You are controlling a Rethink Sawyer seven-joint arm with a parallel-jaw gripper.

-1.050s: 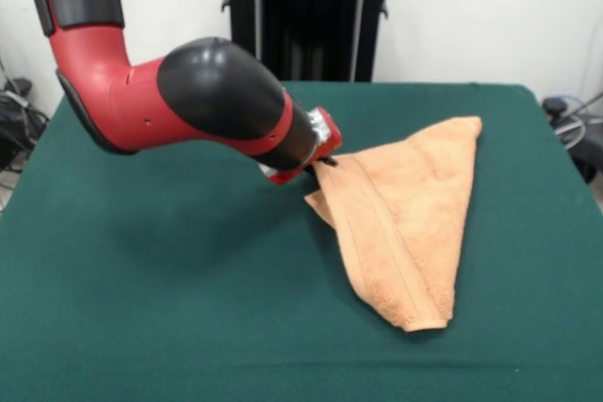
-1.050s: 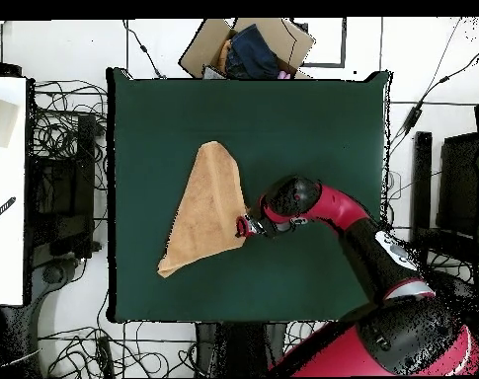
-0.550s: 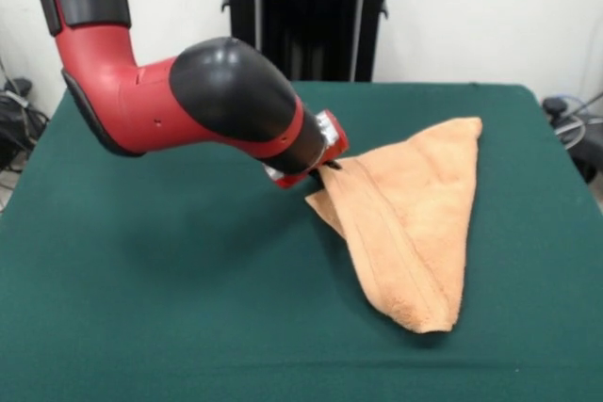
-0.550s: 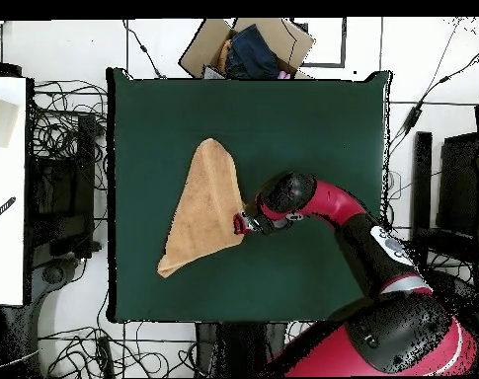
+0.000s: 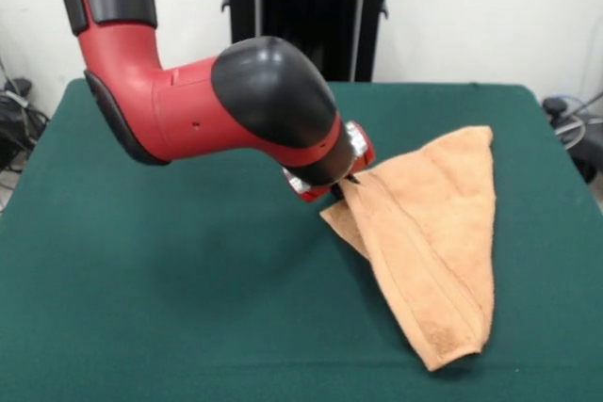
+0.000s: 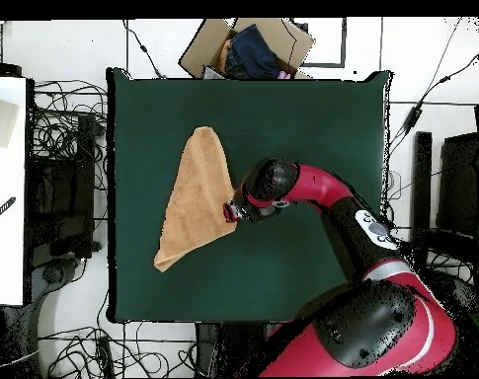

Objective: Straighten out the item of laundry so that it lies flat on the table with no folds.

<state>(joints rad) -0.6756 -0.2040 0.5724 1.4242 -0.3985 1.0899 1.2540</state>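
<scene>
A peach-orange towel (image 5: 429, 233) is seen folded into a long triangular shape on the green surface (image 5: 170, 308), its narrow rounded tip lying nearest the front camera and close to the front edge. From that tip the cloth widens and runs away toward the far right of the surface, where a second corner is laid flat. A woven band is visible as parallel ridges along the length of the fold. The left corner of the towel is lifted slightly off the surface, and a second layer is seen hanging beneath it.

That raised corner is pinched by the tool (image 5: 341, 184), whose jaws are pressed together on the cloth at the end of the red and black arm (image 5: 236, 110). The arm is angled down from the upper left of the front view, with its bulky black elbow joint held above the bare middle of the surface.

In the overhead view the towel (image 6: 196, 197) is shown on the left half of the surface (image 6: 302, 128), well apart from the right edge, with the tool (image 6: 231, 211) at its right-hand corner. Beyond the surface's top edge in that view, an open cardboard box (image 6: 248, 47) holding dark contents is seen on the floor, and cables (image 6: 60, 133) are strewn along the left side.
</scene>
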